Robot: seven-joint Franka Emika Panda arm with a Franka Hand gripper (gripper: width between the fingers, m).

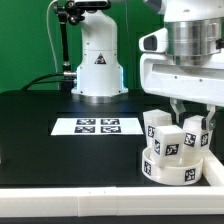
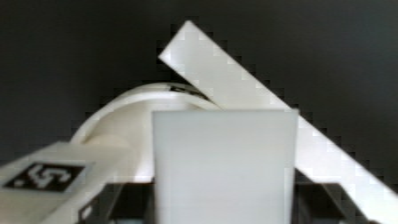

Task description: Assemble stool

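While seen from the exterior view, black table [image 1: 40,125] spread wide, with the marker board [image 1: 98,126] lying flat near its middle, several black-and-white tags printed on it. Behind, toward the far edge, a white robot base [image 1: 98,55] standing upright. At the near corner on the exterior view's right, the round seat disc [image 1: 172,168] resting on the surface, tags around its side wall. Against the near edge, a long white edge rail [image 1: 100,188] running along the table, just in front of the disc. On top of the disc, chunky white leg blocks [image 1: 160,135] clustered upright, each carrying a tag, standing close with gaps between them. Directly above that cluster, the gripper [image 1: 190,113] hanging down from the large white wrist housing, fingertips down among the blocks at the far side of the pile.

From the wrist view, a white leg piece [image 2: 222,150] filling the centre, flat-faced and upright, sitting between the dark fingers [image 2: 111,196] at the lower edge. Behind it, the curved white disc with one tag [image 2: 48,177] showing, and the rail crossing as a tilted white strip. Jaws apparently closed against the leg piece, contact itself not clearly visible.
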